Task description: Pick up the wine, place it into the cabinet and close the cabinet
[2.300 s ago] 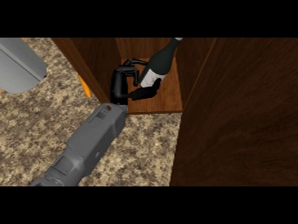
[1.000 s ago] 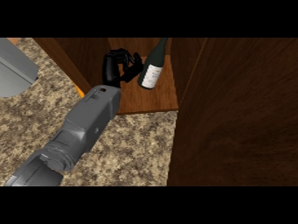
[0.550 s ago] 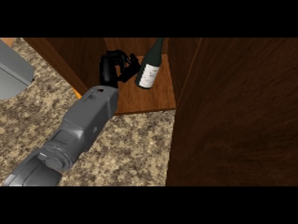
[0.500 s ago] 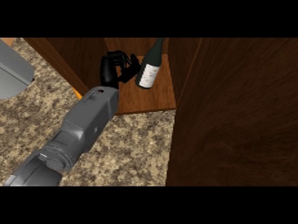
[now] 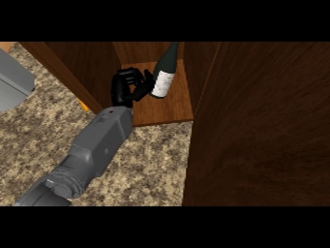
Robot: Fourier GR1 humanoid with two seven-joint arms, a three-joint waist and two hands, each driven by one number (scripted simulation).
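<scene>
Dark wine bottle [image 5: 164,72], white label unreadable, hand [image 5: 127,87] beside it

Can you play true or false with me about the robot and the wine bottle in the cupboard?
1. The wine bottle stands inside the cabinet. True.
2. The hand is wrapped round the bottle. False: it is just left of the bottle, not holding it.
3. The cabinet door is shut. False: it stands open, and you can see inside.
4. The bottle has a white label. True.
5. Both arms show in the picture. False: only one grey forearm shows.
</scene>
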